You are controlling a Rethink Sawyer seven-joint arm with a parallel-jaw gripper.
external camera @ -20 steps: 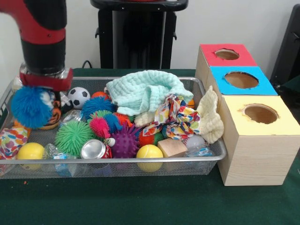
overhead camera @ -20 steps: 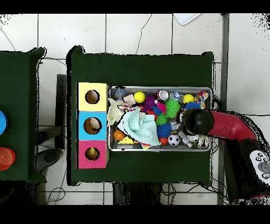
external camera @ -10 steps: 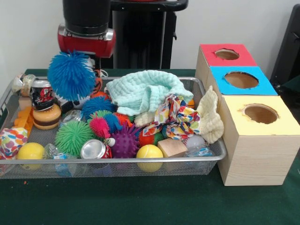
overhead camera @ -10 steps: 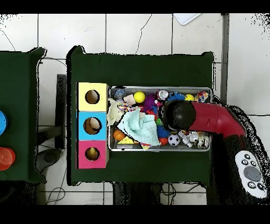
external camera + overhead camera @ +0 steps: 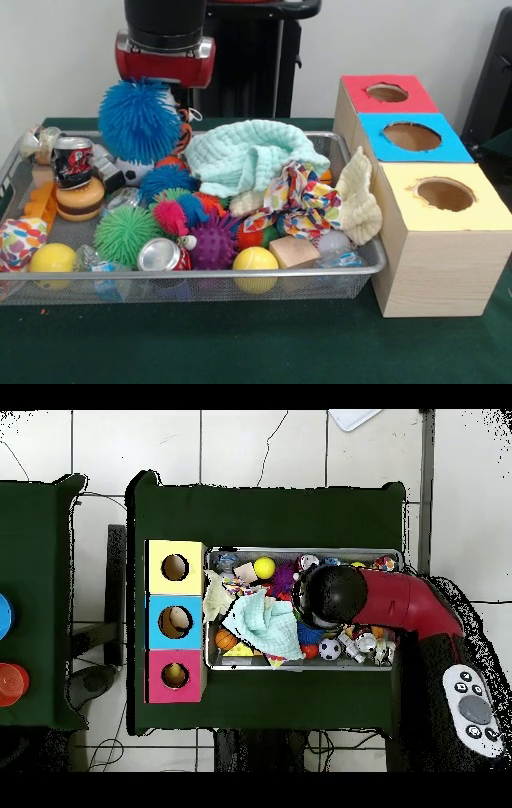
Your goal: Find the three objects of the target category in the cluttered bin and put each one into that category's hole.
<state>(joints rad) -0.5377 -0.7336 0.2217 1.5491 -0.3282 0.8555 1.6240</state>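
The wire mesh bin point(image 5: 200, 274) holds many toys; it also shows in the overhead view point(image 5: 300, 667). My gripper point(image 5: 164, 106) hangs above the bin's back left part. Its fingers are hidden behind a big blue spiky ball point(image 5: 138, 120). The ball and an orange and black striped toy point(image 5: 183, 132) hang from it, clear of the clutter. In the overhead view the arm point(image 5: 333, 596) covers them. The red-topped box's hole point(image 5: 387, 92) is at the far right, well apart from the gripper. No teddy bear or duck shows.
A mint cloth point(image 5: 244, 156), a patterned cloth point(image 5: 294, 200), spiky balls point(image 5: 126, 234), a can point(image 5: 160, 254), yellow balls point(image 5: 256, 260) and a soccer ball point(image 5: 136, 170) fill the bin. The blue-topped box point(image 5: 412, 138) and the yellow-topped box point(image 5: 444, 194) stand in front of the red one.
The arm has risen and moved from the bin's left end towards its middle in the front view, carrying the blue spiky ball and the striped toy with it.
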